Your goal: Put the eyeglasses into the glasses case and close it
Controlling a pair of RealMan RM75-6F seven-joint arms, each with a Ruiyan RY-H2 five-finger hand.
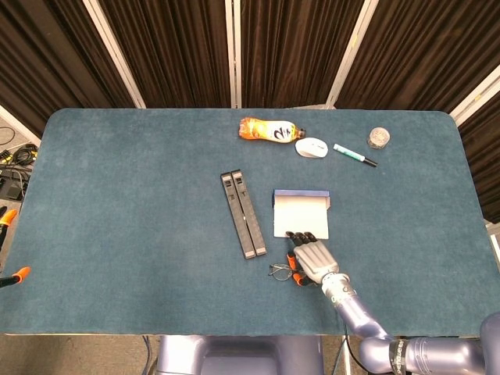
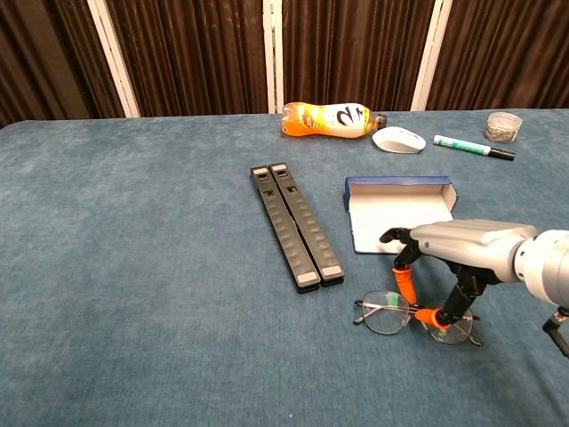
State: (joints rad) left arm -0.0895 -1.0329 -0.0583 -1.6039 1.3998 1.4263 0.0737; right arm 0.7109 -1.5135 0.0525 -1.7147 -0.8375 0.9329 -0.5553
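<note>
My right hand (image 2: 462,253) hovers over eyeglasses (image 2: 411,313), orange-tipped fingertips (image 2: 406,286) spread, down at frame, nothing gripped. Left hand's fingertips seen at left edge. Eyeglasses flat on worktop (image 2: 133,267), just in front of open glasses case (image 2: 396,213).

Handling judgement: thin wire frame, light, fragile, lenses slippery; pinch at bridge or rim, gentle force.

Surroundings: twin black bars (image 2: 295,227) left of case, side by side. Bottle (image 2: 331,118), mouse (image 2: 398,140), marker (image 2: 471,148), jar (image 2: 503,125) far back. Route to case unobstructed.
</note>
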